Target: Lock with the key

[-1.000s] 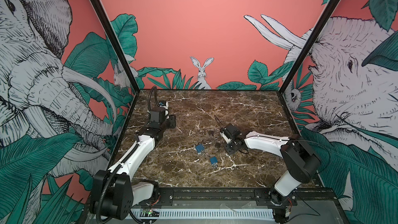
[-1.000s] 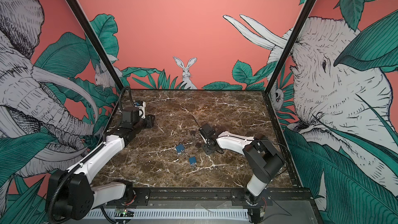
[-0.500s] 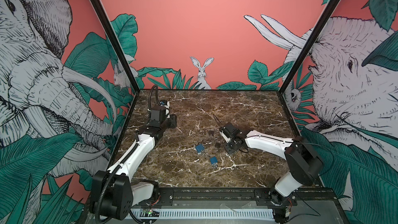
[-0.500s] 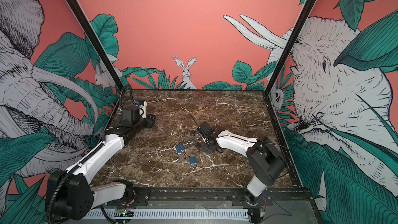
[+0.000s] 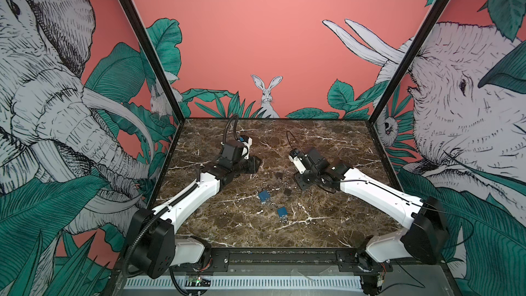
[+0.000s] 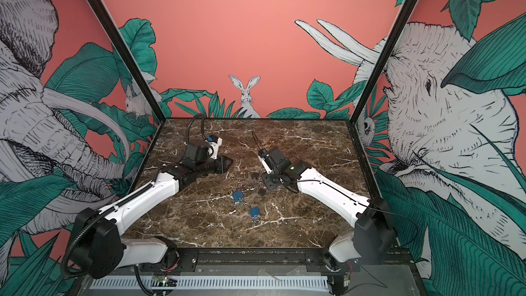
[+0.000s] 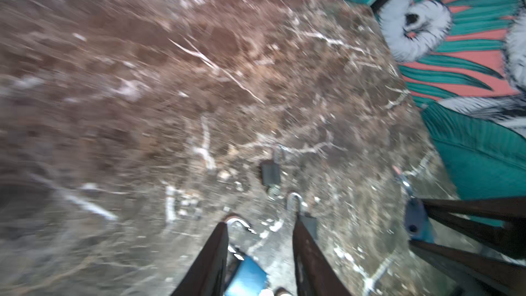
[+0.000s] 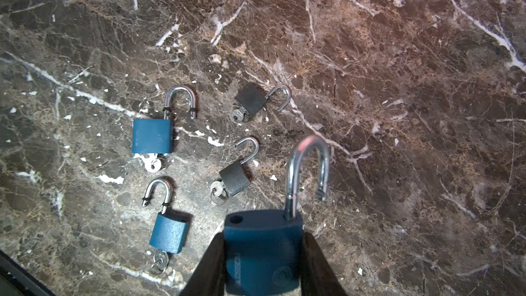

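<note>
My right gripper [image 8: 263,234] is shut on the body of a blue padlock [image 8: 263,260] whose steel shackle [image 8: 308,172] stands open; its key is hidden. In both top views this gripper [image 5: 301,183] [image 6: 267,183] hovers well above the table, right of centre. My left gripper [image 7: 260,222] is open and holds nothing, and that wrist view is blurred. Below its fingers lies a blue padlock [image 7: 247,277] on the table. In both top views the left gripper [image 5: 253,163] [image 6: 227,162] is left of the locks. The left wrist view also shows the held padlock [image 7: 415,220].
On the marble table [image 5: 227,223] lie two blue padlocks [image 8: 152,136] [image 8: 169,233] and two black ones [image 8: 250,101] [image 8: 234,180], all with open shackles and keys in them. In a top view they cluster at the centre [image 5: 264,196]. Patterned walls [image 5: 85,138] enclose three sides.
My left gripper has swung right toward the cluster of locks, its jaws narrowing a little. The right gripper has risen and keeps its hold on the blue padlock.
</note>
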Action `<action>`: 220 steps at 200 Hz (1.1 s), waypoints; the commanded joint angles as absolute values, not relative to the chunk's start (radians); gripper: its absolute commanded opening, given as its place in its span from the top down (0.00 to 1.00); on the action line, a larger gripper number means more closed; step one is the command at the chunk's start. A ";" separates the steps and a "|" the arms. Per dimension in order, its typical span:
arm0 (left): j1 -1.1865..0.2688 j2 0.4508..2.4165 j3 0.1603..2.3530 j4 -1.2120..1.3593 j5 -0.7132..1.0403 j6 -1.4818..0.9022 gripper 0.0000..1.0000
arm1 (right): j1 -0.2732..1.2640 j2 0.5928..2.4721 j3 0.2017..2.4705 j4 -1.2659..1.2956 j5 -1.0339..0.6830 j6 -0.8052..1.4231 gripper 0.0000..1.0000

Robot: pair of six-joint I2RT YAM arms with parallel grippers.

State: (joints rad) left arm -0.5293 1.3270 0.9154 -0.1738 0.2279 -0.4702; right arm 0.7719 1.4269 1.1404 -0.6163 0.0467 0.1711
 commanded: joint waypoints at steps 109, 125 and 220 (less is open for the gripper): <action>-0.732 1.488 0.996 0.148 0.409 -0.751 0.62 | 0.804 1.351 1.154 -0.590 0.020 0.167 0.94; -0.742 1.489 1.000 0.162 0.420 -0.752 0.62 | 0.804 1.350 1.153 -0.590 0.021 0.167 0.94; -0.761 1.571 1.041 0.168 0.492 -0.783 0.65 | 0.815 1.351 1.155 -0.586 0.034 0.176 0.94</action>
State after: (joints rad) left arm -0.7544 1.5730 1.0126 0.1444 0.4671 -0.7673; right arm 0.8040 1.3788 1.1404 -0.6147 0.0261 0.1741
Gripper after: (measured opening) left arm 0.350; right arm 0.352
